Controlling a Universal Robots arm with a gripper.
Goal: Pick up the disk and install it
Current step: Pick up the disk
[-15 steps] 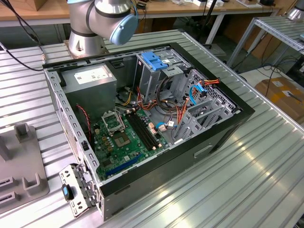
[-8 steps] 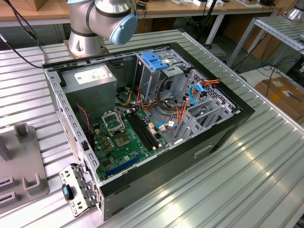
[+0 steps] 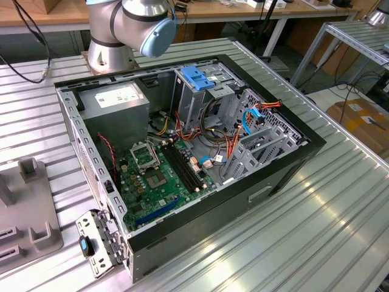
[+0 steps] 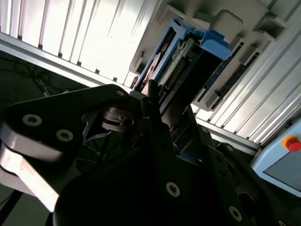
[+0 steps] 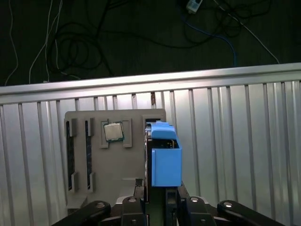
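Standing on edge in a slot of the grey holder tray [image 5: 117, 165] [image 4: 244, 19], the blue-framed disk [image 5: 164, 155] [image 4: 188, 52] appears in both wrist views; the hand [image 5: 157, 193] [image 4: 157, 101] sits close against its near end, though whether it is clamped on the disk cannot be told; a processor chip [image 5: 113, 131] lies in a neighbouring pocket; the tray rests on the ribbed metal counter [image 5: 244, 141]; in the exterior view an open computer case [image 3: 182, 152] lies on that counter.

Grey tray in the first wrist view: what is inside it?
The disk stands on edge in one slot of the tray. A square chip sits in a pocket, and two dark strips fill narrow slots. The gripper covers the tray's near edge and the disk's foot.
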